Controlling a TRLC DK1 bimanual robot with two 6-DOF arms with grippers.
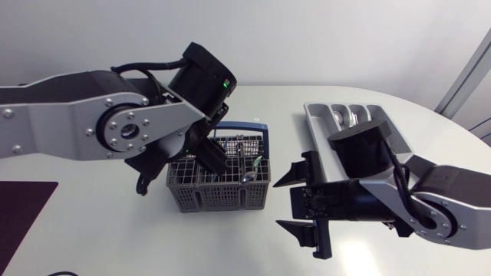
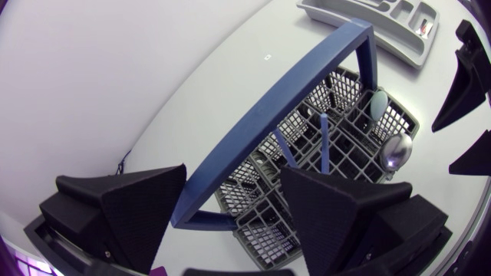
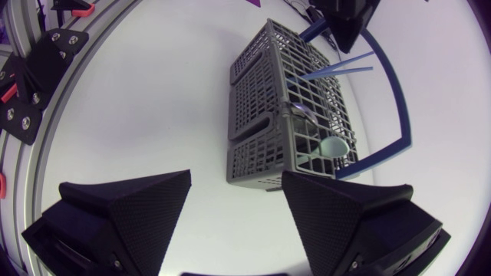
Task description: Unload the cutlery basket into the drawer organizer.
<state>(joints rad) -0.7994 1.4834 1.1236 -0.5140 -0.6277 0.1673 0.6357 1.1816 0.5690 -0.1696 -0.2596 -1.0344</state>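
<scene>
Starting closest in: got the right tool (image 1: 284, 205) at roughly 4 o'clock from the cutlery basket (image 1: 219, 192), fingers spread wide, gripping nothing, aimed back toward the basket. Dark mat (image 1: 23, 218) way over at 8 o'clock, on the desk (image 1: 115, 238) edge. Next up, the basket itself, sitting upright mid-desk with its blue handle (image 1: 247, 125) swung up. Plenty left in there: a silver spoon (image 2: 397, 149), a pale mint spoon (image 2: 378, 103) and a couple of thin blue handles (image 2: 324, 146) poking out of the compartments. Hanging over its 9 o'clock end, the left tool (image 2: 234, 180), also gaping wide, one finger outside the basket wall, the other above the compartments, blue handle passing through the gap. Can't tell about contact there, but definitely not clamped from both sides. Furthest out, at 2 o'clock from the basket: the grey drawer organizer (image 1: 314, 115), angled on the desk, partly hidden under the right arm (image 1: 430, 195), something shiny in one slot, too small to call.
</scene>
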